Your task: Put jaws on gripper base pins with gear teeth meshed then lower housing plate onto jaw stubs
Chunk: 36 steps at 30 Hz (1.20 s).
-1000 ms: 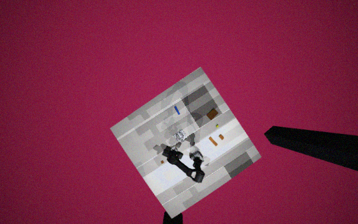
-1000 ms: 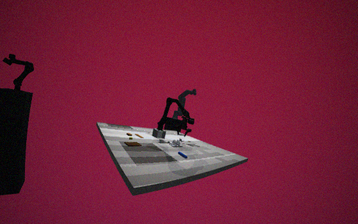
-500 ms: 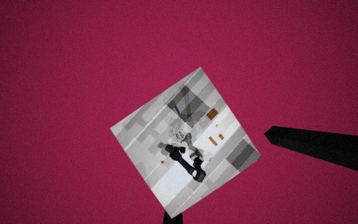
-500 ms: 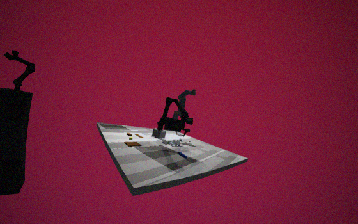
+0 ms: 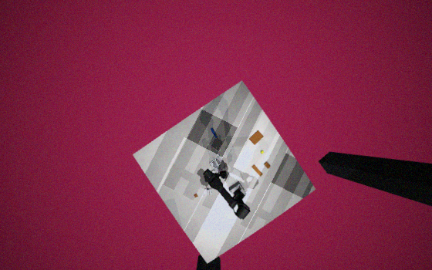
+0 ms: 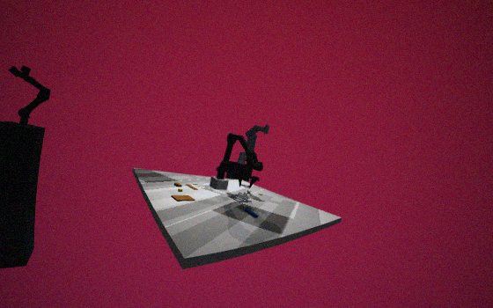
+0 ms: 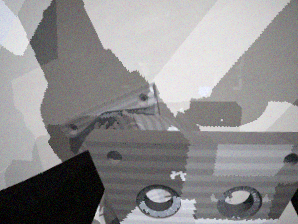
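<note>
My gripper (image 7: pixel 194 156) (image 6: pixel 246 183) is shut on the grey housing plate (image 7: pixel 150 170), which fills the bottom of the wrist view and shows two large ringed holes and two small ones. In the top view the arm's hand covers most of the held plate. The gripper base with the jaws (image 5: pixel 216 163) (image 6: pixel 242 197) is a small grey cluster on the table, just beyond and below the gripper. In the wrist view part of this assembly (image 7: pixel 112 111), a slanted grey bar with a dark spot near each end, shows past the plate's upper edge. Whether the teeth mesh is hidden.
On the table (image 5: pixel 162 146) (image 6: pixel 198 246) lie a blue bar (image 5: pixel 213 133) (image 6: pixel 251 212), a large orange block (image 5: pixel 256 137) (image 6: pixel 183 198), a small yellow-green piece (image 5: pixel 262 152) (image 6: pixel 180 190) and smaller orange blocks. Strong patchy shadows cross the table.
</note>
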Available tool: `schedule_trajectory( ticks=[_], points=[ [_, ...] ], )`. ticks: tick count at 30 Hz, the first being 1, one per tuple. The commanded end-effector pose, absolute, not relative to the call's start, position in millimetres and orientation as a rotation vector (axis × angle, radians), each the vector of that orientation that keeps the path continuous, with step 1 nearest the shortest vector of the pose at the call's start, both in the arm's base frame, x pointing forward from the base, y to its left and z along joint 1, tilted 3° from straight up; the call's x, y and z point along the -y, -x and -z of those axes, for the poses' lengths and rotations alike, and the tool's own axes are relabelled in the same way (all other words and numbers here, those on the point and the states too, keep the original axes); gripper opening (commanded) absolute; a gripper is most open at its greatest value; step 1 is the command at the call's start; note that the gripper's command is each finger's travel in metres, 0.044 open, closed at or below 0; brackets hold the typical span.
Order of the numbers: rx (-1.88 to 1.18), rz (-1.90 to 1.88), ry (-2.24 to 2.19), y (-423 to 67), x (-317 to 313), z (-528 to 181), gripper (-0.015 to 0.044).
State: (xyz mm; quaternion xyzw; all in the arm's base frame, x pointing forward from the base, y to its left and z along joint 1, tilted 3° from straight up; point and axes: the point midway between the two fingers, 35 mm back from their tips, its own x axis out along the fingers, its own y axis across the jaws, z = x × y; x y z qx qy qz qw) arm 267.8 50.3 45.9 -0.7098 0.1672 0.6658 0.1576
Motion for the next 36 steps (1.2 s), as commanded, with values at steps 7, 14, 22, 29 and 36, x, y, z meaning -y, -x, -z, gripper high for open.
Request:
schedule_trajectory(
  ticks=[7,14,22,29,36],
  points=[
    [-0.271,-2.029,2.176,-270,-23,-49,0.0351],
    [-0.123,-2.114,2.265,-270,-5,-49,0.0351],
    [-0.09,-2.132,2.283,-270,-1,-49,0.0351],
    [-0.09,-2.132,2.283,-270,-1,-49,0.0351],
    [-0.086,-2.134,2.285,-270,-1,-49,0.0351]
  ],
)
